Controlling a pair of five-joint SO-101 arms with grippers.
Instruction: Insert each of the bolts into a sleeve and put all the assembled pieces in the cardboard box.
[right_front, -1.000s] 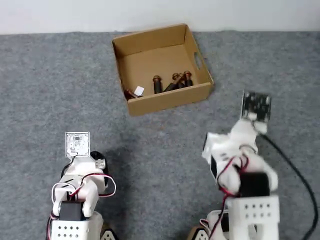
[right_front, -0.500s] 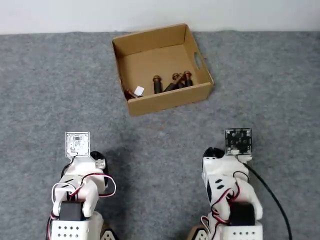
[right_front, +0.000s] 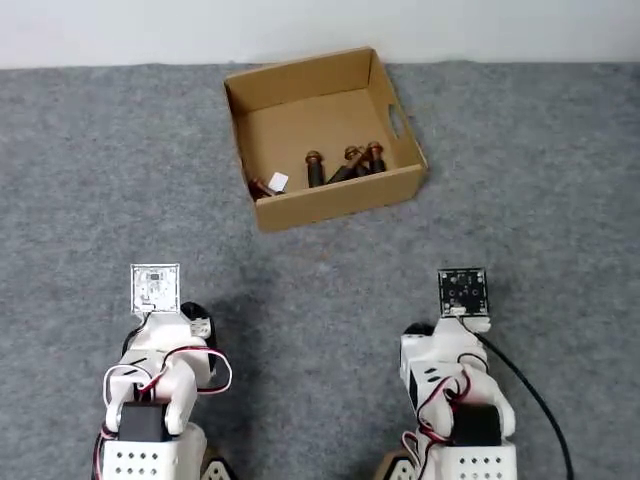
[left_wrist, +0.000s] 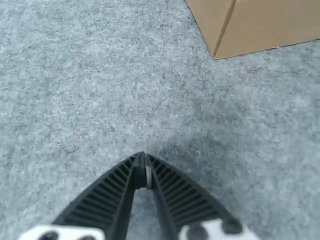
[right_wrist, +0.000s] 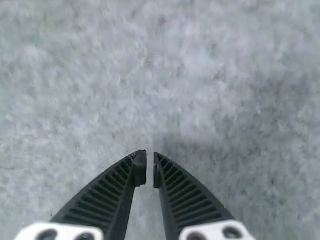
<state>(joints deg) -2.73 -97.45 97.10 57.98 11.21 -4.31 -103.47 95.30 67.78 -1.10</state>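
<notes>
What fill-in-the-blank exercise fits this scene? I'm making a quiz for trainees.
The assembled pieces lie ____ the cardboard box.
The left claw is shut and holds ____.
The box stands on ____ carpet.
Missing words: inside; nothing; grey.

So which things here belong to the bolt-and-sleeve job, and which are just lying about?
Job: cardboard box; assembled pieces lying inside it; left gripper and right gripper, both over the carpet.
Lying about: grey carpet; small white scrap in the box; black cable by the right arm.
</notes>
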